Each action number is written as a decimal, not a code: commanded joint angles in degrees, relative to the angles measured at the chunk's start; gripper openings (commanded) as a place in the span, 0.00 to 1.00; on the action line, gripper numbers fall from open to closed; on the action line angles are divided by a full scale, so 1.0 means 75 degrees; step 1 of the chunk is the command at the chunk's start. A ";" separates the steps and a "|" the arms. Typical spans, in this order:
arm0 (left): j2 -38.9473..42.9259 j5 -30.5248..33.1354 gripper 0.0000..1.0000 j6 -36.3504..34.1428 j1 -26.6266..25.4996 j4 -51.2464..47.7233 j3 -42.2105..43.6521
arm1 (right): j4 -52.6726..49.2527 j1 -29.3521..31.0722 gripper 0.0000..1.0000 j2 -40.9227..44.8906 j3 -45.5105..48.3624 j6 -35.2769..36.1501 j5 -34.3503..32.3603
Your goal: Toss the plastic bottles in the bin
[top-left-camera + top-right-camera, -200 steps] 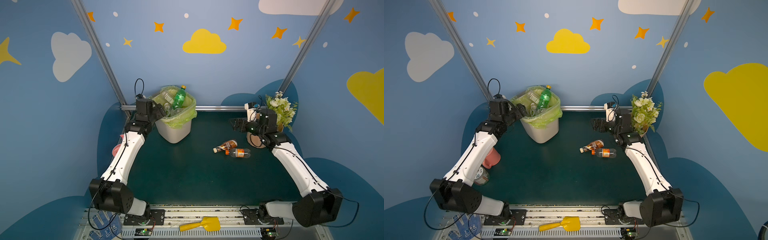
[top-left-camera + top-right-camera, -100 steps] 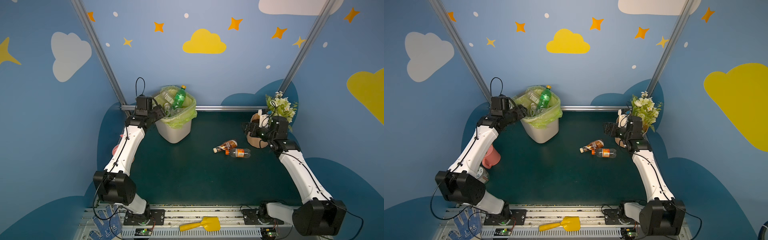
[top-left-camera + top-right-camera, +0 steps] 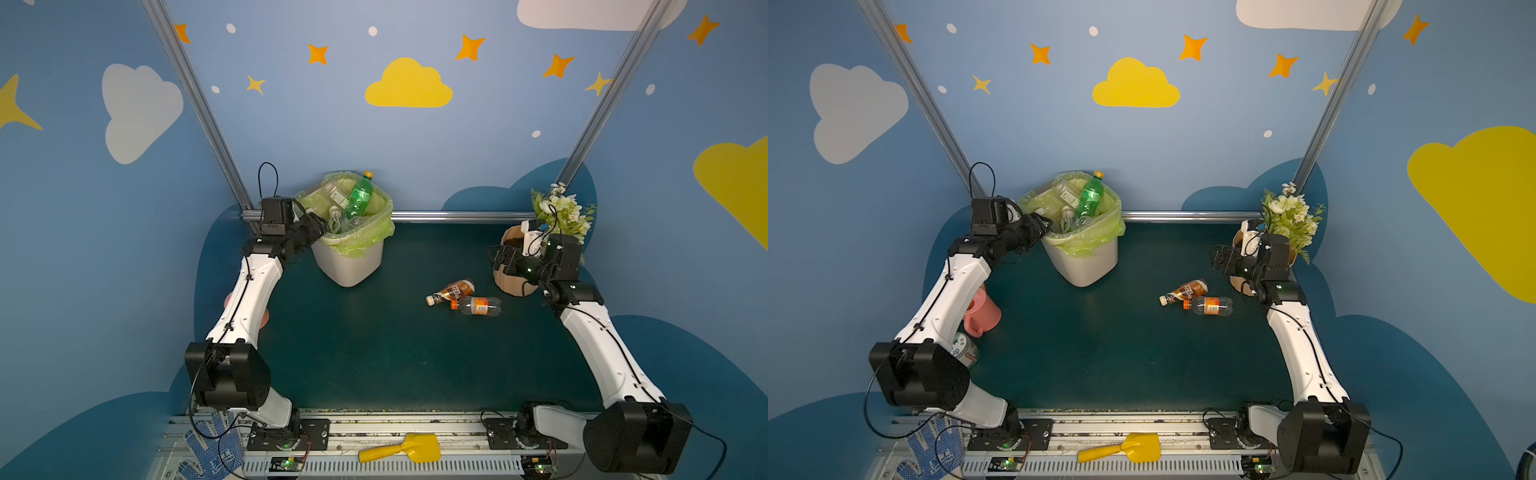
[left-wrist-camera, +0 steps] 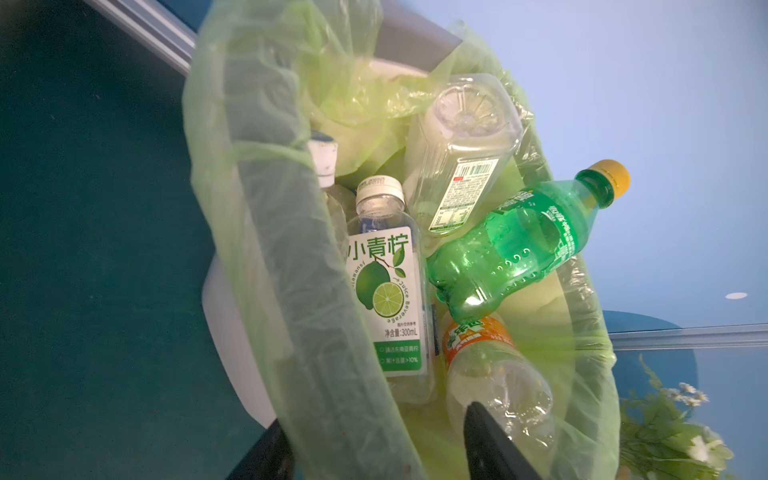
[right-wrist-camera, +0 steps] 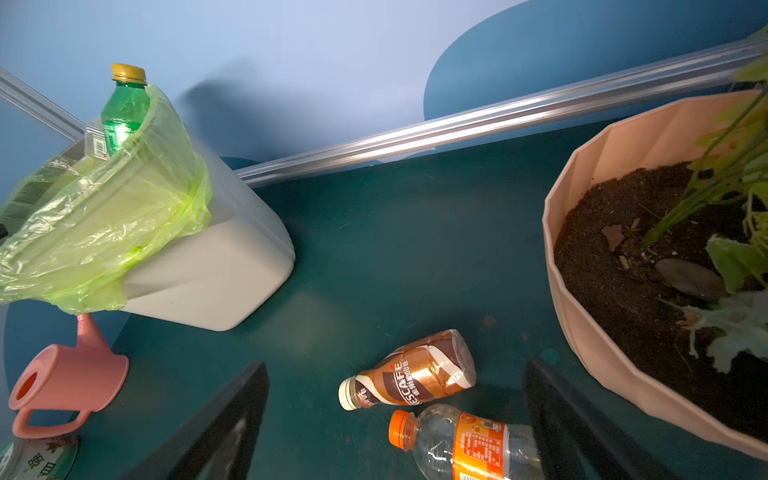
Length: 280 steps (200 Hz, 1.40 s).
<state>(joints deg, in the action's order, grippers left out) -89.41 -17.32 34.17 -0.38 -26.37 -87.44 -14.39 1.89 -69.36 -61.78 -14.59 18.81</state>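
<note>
Right hand (image 5: 395,365), wide open, is poised above a brown bottle (image 5: 409,376) and clear bottle (image 5: 461,444) lying on the counter (image 5: 415,249). The brown one is best clasped across its middle. Left hand (image 4: 374,413) is set astride the bin (image 5: 216,274) rim; whether it grips cannot be told.

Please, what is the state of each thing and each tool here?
bin: upright, nearly full
green bottle: in bin, neck above rim
brown bottle: lying on table
orange-capped bottle: lying beside brown bottle
left tool: open, at bin rim
right tool: open, empty
</note>
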 commanded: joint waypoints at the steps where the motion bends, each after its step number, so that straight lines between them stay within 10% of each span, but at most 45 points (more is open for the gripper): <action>1: -0.0155 -0.0774 0.54 0.0037 -0.0012 0.0134 -0.0265 | 0.0051 -0.0070 0.94 0.0213 0.0079 -0.0067 0.0088; 155: -0.0460 -0.2808 0.43 0.1439 0.0098 0.1261 -0.0430 | -0.0307 -0.0144 0.94 -0.0021 0.0364 0.0246 -0.0126; 280: 0.0630 -0.2665 0.42 0.3333 0.0286 0.2932 0.1273 | -0.0353 -0.0183 0.93 -0.0064 0.0328 0.0249 -0.0054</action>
<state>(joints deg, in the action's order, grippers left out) -87.96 -36.82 55.44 1.69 -11.14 -79.37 -16.14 0.82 -69.49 -59.13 -13.06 18.26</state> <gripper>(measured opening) 0.432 0.933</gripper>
